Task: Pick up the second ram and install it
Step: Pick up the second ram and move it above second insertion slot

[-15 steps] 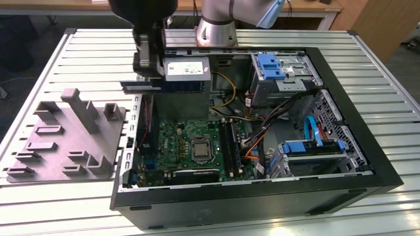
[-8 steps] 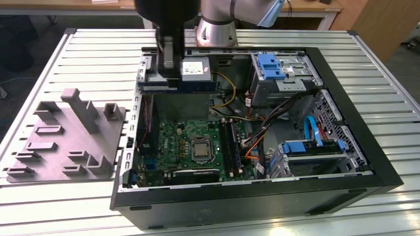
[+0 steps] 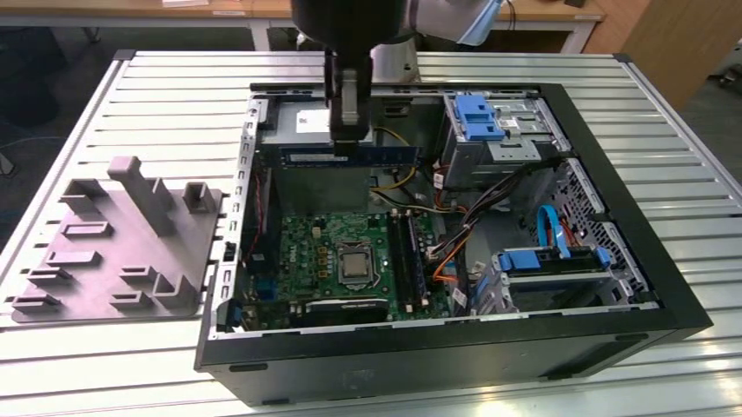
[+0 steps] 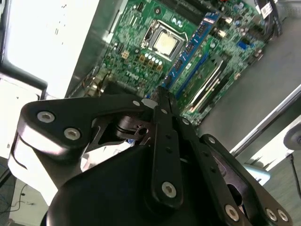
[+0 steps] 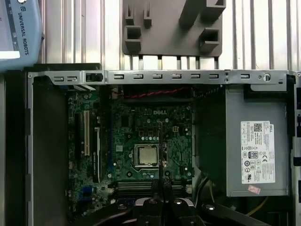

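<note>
In the exterior view my gripper (image 3: 347, 146) is shut on the second ram (image 3: 388, 155), a long thin blue-green strip held level. It hangs inside the open computer case (image 3: 649, 261), in front of the grey power-supply box (image 3: 304, 122) and above the motherboard (image 3: 336, 252). The long black memory slots (image 3: 402, 248) lie below it, beside the processor (image 3: 351, 263). In the first wrist view the ram (image 5: 160, 150) shows edge-on as a thin dark line running out from the closed fingertips (image 5: 159, 184) over the processor (image 5: 146, 154). The second wrist view shows the fingers (image 4: 162, 101) pressed together above the board.
A grey plastic fixture (image 3: 116, 248) stands on the slatted table (image 3: 174, 95) at the exterior view's left. Inside the case are a blue-tabbed drive cage (image 3: 481, 117), a lower blue drive bay (image 3: 554, 261) and loose cables (image 3: 464, 226) at the exterior view's right of the slots.
</note>
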Available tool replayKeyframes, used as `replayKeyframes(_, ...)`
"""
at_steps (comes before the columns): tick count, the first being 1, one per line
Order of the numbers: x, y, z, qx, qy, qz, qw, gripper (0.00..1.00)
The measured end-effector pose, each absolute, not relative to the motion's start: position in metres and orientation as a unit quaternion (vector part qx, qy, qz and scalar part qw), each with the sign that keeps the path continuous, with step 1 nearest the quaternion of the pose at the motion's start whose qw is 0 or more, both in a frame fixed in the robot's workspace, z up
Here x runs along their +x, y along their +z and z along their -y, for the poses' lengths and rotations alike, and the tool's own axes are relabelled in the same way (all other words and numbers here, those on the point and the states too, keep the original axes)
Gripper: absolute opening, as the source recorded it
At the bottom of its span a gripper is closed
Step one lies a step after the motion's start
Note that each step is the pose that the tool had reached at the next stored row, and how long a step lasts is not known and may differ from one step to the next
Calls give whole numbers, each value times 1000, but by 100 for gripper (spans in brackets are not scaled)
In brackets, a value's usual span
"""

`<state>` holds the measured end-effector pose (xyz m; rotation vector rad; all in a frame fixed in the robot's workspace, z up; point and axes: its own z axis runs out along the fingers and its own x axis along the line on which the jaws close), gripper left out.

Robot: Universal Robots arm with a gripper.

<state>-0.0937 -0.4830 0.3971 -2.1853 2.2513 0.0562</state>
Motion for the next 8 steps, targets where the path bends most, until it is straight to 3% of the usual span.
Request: replayKeyframes(8,-79,387,483,-697,18,-717,1,12)
